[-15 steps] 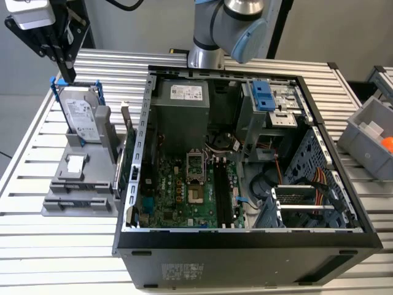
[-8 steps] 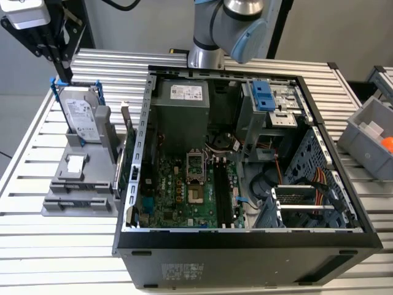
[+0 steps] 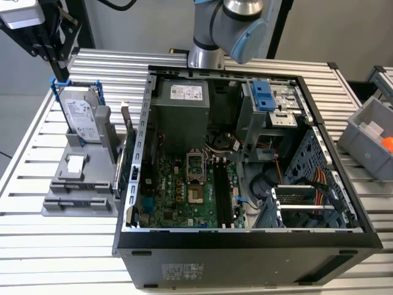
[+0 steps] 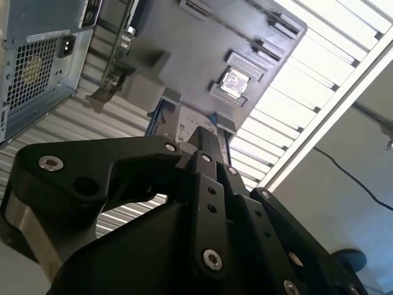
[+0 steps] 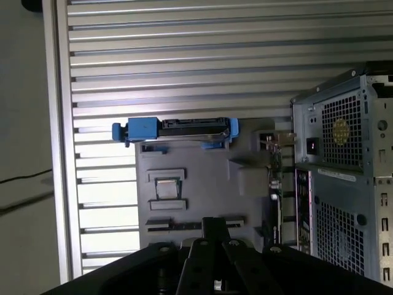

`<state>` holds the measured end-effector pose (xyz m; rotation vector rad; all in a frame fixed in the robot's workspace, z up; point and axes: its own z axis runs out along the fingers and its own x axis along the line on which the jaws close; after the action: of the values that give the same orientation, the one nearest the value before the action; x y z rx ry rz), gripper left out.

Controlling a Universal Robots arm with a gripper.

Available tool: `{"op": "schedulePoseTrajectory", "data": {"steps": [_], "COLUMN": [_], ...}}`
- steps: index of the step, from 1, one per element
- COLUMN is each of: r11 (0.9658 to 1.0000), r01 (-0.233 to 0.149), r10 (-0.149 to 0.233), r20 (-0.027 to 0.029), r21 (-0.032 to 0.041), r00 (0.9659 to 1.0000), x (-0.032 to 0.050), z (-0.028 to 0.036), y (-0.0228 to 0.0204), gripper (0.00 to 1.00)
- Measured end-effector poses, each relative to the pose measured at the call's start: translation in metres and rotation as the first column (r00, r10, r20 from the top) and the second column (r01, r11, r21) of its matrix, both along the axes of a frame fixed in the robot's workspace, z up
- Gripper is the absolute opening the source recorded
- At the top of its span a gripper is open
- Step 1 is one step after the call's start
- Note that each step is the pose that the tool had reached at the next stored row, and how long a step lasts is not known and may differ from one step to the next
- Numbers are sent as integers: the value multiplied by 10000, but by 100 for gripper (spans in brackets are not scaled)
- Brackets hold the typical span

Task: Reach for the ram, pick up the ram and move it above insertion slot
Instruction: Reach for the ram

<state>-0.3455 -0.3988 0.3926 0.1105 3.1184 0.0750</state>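
Observation:
The ram [image 5: 178, 227] looks like a thin dark strip standing edge-up in a slot of the grey holder [image 3: 73, 184], which sits to the exterior view's left of the open computer case [image 3: 245, 239]. My black gripper [image 3: 60, 64] hangs high over the far end of the holder, above the hard drive. In both wrist views its fingertips [image 5: 212, 222] [image 4: 206, 138] are pressed together with nothing between them. The tip lines up with the ram's slot from well above. The long black memory slots [image 3: 224, 193] lie on the motherboard inside the case.
A hard drive in a blue caddy [image 3: 80, 114] stands upright at the far end of the holder, with a small chip [image 3: 75, 163] lying flat in front of it. A green card [image 3: 123, 153] stands next to the case wall. A grey bin [image 3: 368, 138] sits at the exterior view's right.

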Motion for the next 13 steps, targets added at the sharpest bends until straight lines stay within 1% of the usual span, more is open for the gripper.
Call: {"op": "schedulePoseTrajectory", "data": {"steps": [9,13], "r11": [10000,10000], "r01": [-2,-77], "r10": [2,77], "r20": [-1,1], "r21": [0,1], "r00": [10000,10000], "x": [-83,-101], "z": [0,-1], "y": [0,0], "gripper": [0,0]}}
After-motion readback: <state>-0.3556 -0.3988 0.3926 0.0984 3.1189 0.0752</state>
